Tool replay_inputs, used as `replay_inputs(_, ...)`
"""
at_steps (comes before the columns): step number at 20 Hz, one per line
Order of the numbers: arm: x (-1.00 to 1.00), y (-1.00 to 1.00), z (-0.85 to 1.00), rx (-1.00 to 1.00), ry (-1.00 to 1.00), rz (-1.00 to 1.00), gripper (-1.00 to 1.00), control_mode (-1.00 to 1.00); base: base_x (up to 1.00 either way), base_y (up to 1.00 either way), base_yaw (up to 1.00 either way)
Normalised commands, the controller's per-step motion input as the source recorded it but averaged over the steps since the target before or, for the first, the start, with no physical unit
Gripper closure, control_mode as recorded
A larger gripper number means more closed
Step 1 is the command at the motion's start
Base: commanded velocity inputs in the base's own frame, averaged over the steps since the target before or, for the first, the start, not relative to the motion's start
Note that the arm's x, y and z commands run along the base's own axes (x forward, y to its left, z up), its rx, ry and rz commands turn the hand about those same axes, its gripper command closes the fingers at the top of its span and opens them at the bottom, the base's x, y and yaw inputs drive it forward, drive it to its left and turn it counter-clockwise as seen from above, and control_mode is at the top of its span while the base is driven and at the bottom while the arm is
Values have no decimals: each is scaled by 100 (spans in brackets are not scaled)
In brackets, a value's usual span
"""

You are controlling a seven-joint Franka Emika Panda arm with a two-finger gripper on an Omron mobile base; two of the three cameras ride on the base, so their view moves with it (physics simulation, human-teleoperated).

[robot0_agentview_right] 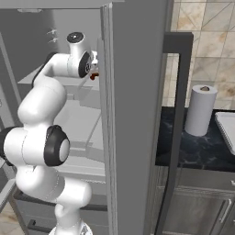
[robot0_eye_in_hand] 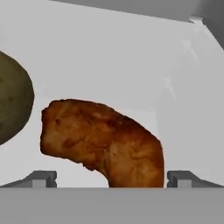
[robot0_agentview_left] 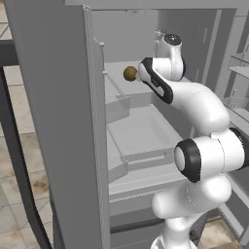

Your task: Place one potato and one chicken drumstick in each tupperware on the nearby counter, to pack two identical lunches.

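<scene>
A browned chicken drumstick (robot0_eye_in_hand: 103, 140) lies on a white fridge shelf, directly ahead of my gripper (robot0_eye_in_hand: 111, 180). The two fingertips (robot0_eye_in_hand: 43, 179) stand wide apart on either side of its lower end, and the gripper is open with nothing held. A brown potato (robot0_eye_in_hand: 13, 105) rests just left of the drumstick on the same shelf; it also shows beside the hand in the left base view as the potato (robot0_agentview_left: 130, 73). A sliver of the drumstick (robot0_agentview_right: 94, 75) peeks past the hand. Part of a pale tupperware (robot0_agentview_right: 226, 128) shows on the dark counter (robot0_agentview_right: 193, 151) at the right.
The arm reaches into an open fridge, whose grey door (robot0_agentview_right: 133, 114) stands close on the right of the arm. Lower shelves (robot0_agentview_left: 141, 131) and drawers lie below the hand. A paper towel roll (robot0_agentview_right: 200, 110) stands on the counter.
</scene>
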Motion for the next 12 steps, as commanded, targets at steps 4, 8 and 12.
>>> replay_inputs(4, 33, -1, -18, 0, 0, 2, -100, -100, 0, 0, 0)
replay_inputs(8, 38, 0, -23, 0, 0, 1, -100, -100, 0, 0, 0)
replay_inputs(12, 39, 0, -31, 0, 0, 1, -100, -100, 0, 0, 0)
